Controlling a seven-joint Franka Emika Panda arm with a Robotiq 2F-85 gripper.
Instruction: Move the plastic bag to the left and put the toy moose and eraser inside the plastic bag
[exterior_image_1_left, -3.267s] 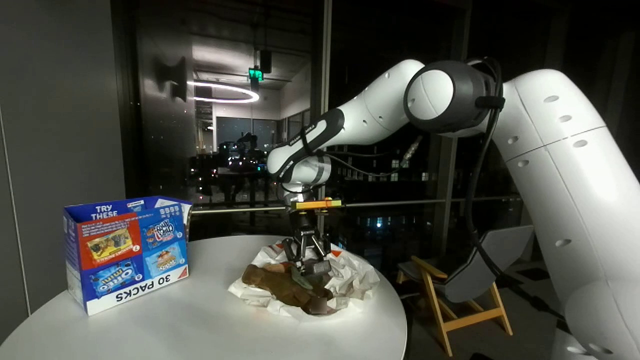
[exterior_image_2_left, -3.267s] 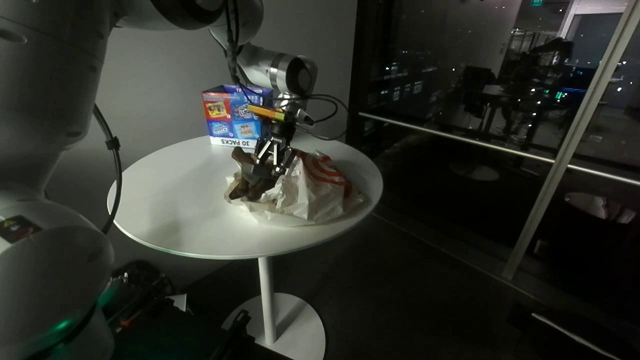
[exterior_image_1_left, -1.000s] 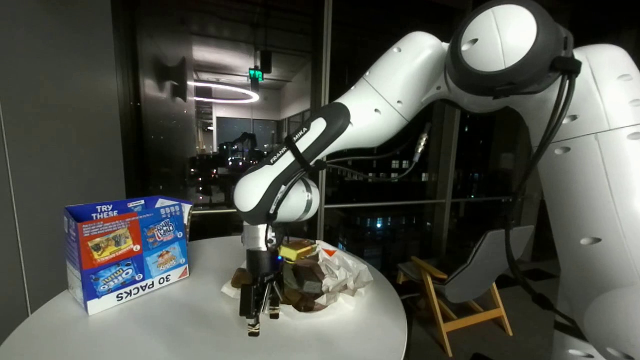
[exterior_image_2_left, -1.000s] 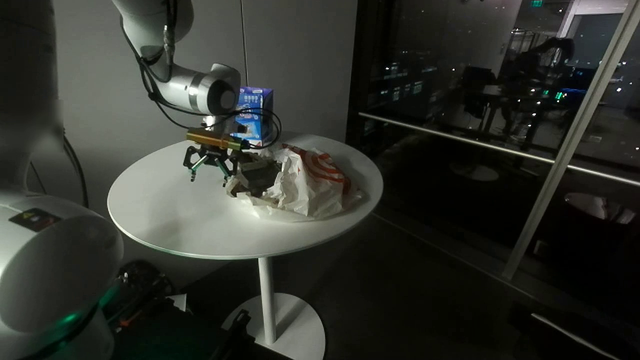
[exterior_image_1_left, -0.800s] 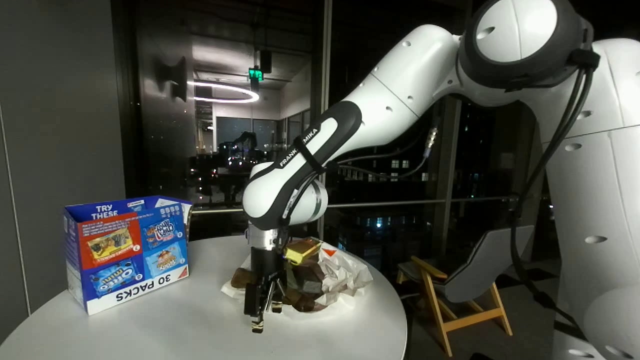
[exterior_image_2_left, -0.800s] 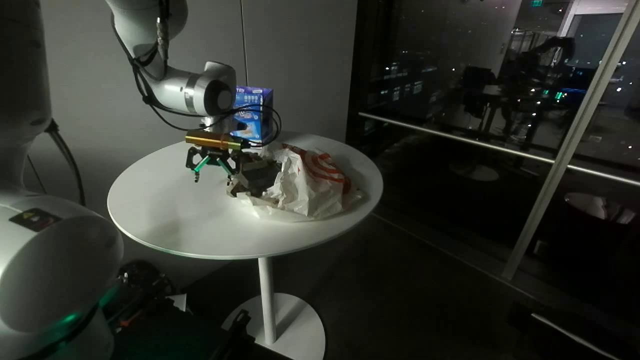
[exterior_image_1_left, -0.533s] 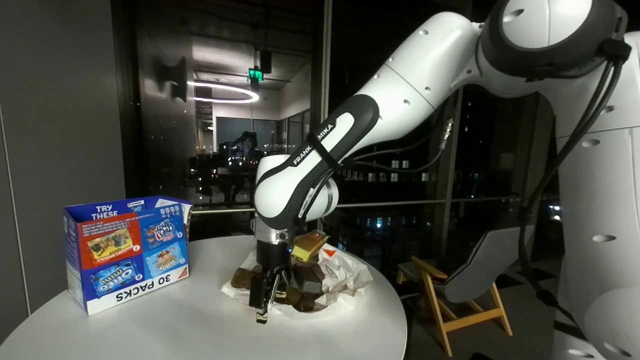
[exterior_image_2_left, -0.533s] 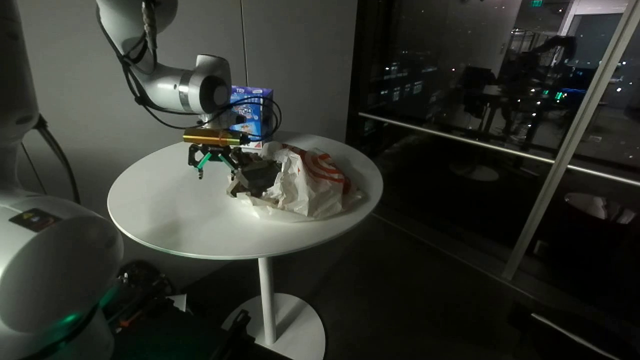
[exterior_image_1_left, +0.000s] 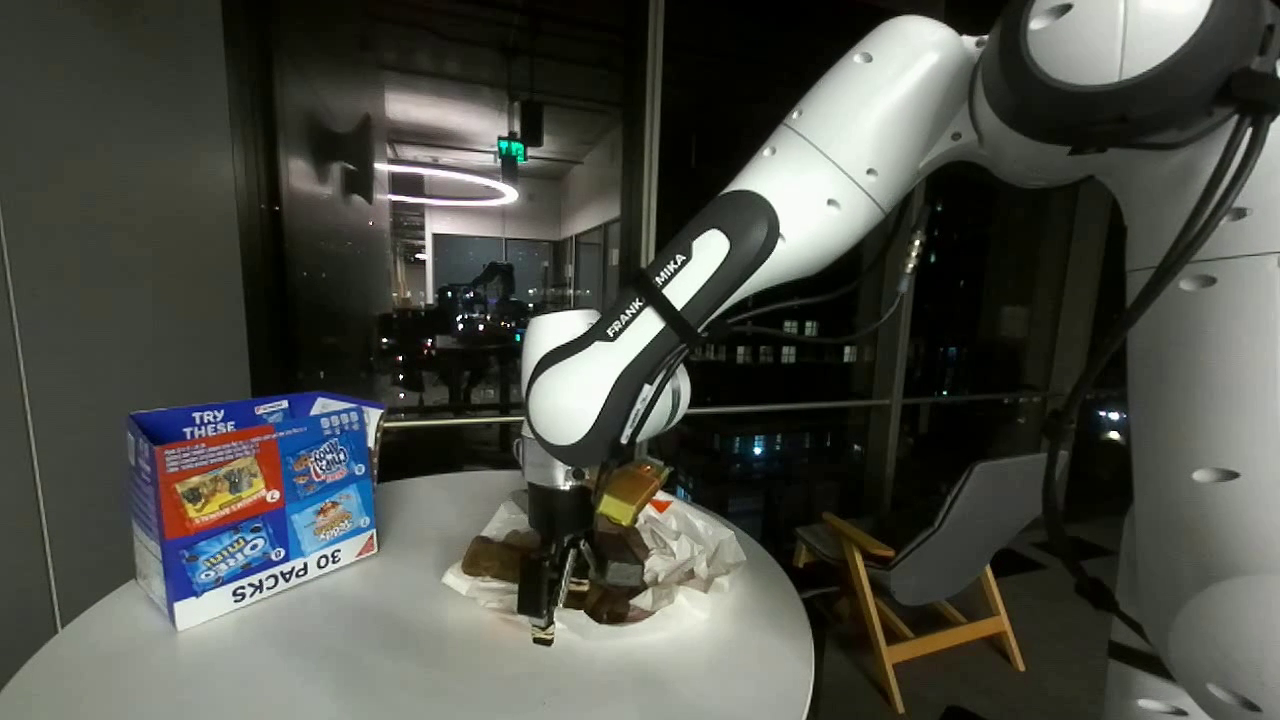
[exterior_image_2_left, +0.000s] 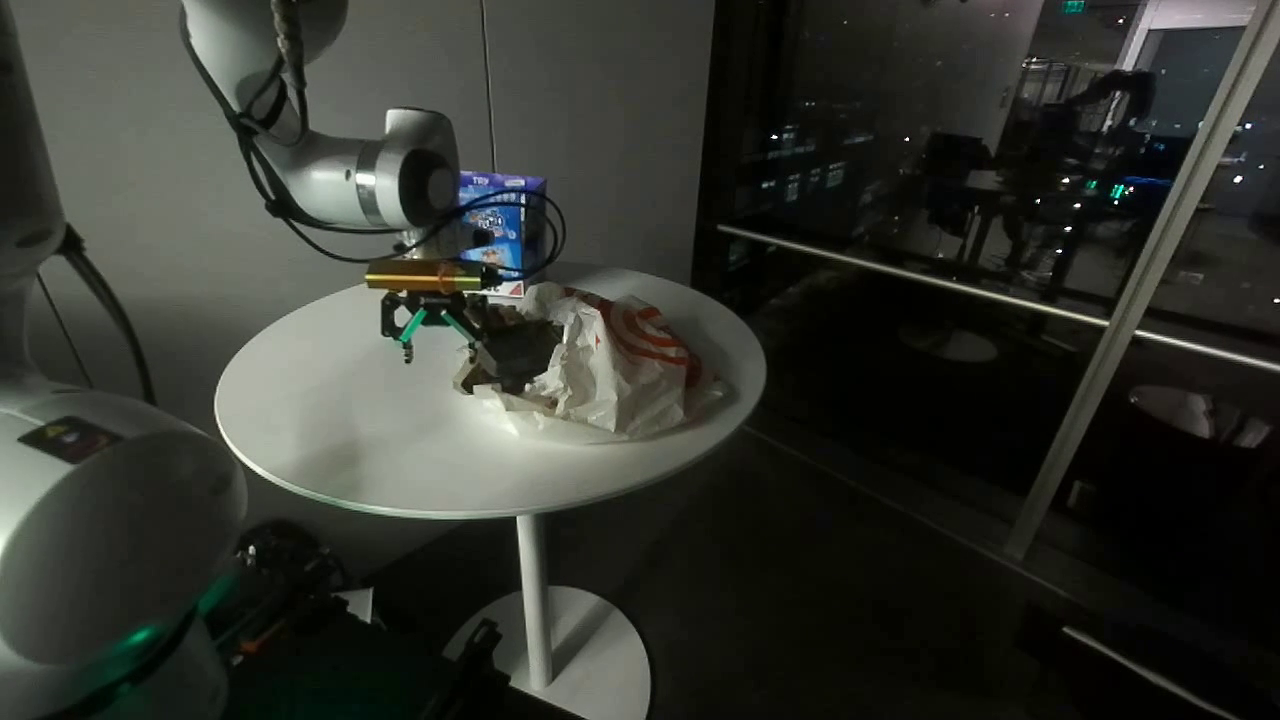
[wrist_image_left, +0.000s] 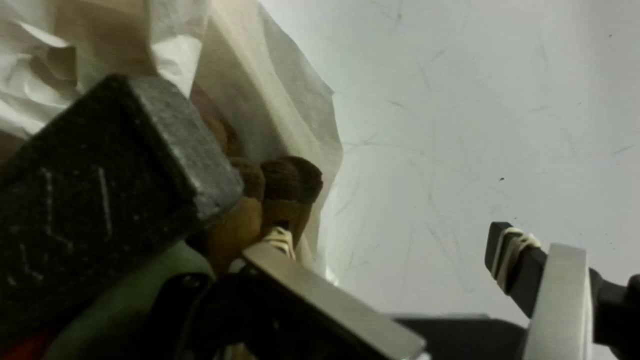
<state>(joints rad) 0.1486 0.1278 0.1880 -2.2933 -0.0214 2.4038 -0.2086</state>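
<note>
The white plastic bag with red-orange stripes lies crumpled on the round table, its mouth turned toward my gripper. Brown toy moose parts rest on the spread lip of the bag; my hand covers some of it in both exterior views. On top of the moose sits the dark grey eraser, also visible at the bag's mouth in an exterior view. My gripper points down, spread wide and empty. One fingertip is beside the moose's tan-and-brown limbs, contact unclear; the other hangs over bare tabletop.
A blue snack box stands on the white table, behind the hand in an exterior view. The table's round edge runs close to the bag. A grey chair stands on the floor beyond.
About three seconds ago my gripper was at the eraser over the moose; since then it moved off beside the bag. Over the last second it shifts slightly toward the bag, staying open.
</note>
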